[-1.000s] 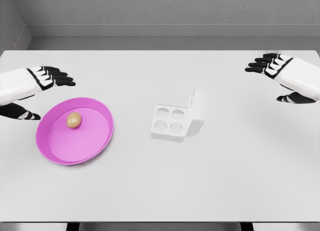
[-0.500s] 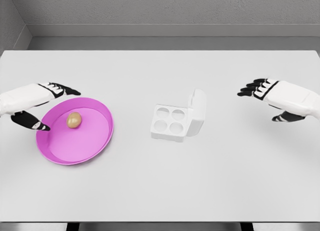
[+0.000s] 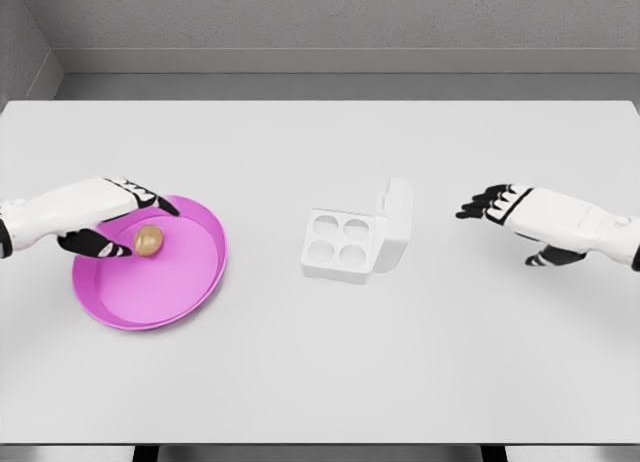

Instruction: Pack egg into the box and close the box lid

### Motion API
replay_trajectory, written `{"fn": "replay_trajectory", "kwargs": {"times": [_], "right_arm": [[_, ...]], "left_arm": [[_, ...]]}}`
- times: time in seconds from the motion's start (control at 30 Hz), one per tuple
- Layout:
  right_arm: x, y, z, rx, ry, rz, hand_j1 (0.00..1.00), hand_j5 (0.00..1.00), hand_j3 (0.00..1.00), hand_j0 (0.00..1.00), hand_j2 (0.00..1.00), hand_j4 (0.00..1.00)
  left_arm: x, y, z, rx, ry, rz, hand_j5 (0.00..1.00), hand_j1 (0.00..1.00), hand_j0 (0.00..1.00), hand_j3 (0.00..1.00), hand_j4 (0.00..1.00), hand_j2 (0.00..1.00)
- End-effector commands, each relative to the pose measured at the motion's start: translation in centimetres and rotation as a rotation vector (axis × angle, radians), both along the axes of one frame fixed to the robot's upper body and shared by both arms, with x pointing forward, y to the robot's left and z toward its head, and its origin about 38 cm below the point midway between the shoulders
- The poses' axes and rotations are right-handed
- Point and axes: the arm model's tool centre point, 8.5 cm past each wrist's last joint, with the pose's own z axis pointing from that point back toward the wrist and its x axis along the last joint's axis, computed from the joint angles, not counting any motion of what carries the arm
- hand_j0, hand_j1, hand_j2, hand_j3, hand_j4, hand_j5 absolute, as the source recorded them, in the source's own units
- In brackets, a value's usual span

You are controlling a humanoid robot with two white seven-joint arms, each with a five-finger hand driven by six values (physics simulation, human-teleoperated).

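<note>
At the left of the frame, the left robot hand (image 3: 110, 214) reaches over the rim of the pink plate (image 3: 190, 287). Its fingers are spread and hold nothing; the thumb tip is at the egg's left side and the other fingers arch above it. The egg (image 3: 148, 240) lies on the plate's floor, in the upper left part of the plate.

The step in hand is judged to be the grasp of the egg. To do it well:

- Bracket the egg from two opposite sides, thumb against forefingers, before closing.
- Close slowly. The egg is round and smooth and is likely to roll away across the plate if pushed from one side only.
- Keep the palm above the plate rim so the plate is not tipped or shifted.
- Lift straight up before moving toward the box.

At the centre of the frame, the box (image 3: 340, 244) sits on the desk (image 3: 320, 362) with four empty cups and its lid (image 3: 395, 222) standing upright along the right edge.

At the right of the frame, the right robot hand (image 3: 510, 207) hovers over the desk, fingers spread and empty, well apart from the box. It is placed to close the lid later.
</note>
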Motion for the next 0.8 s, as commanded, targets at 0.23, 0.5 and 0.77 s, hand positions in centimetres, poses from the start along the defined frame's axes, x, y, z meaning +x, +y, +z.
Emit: {"fn": "replay_trajectory", "kwargs": {"times": [0.23,0.5,0.77], "right_arm": [[0.1,0.6,-0.5,0.015,0.01,0.006,1.0,1.0,1.0,1.0,1.0,1.0],[0.1,1.1,-0.5,0.027,0.008,0.015,1.0,1.0,1.0,1.0,1.0,1.0],[0.1,1.5,-0.6,0.036,0.007,0.02,1.0,1.0,1.0,1.0,1.0,1.0]], "left_arm": [[0.4,0.4,-1.9,0.006,0.036,0.03,0.82,0.82,0.82,0.82,0.82,0.82],[0.7,0.4,-2.6,0.015,0.039,0.043,0.82,0.82,0.82,0.82,0.82,0.82],[0.9,0.3,-3.3,0.026,0.042,0.053,0.81,0.81,0.81,0.81,0.81,0.81]]}}
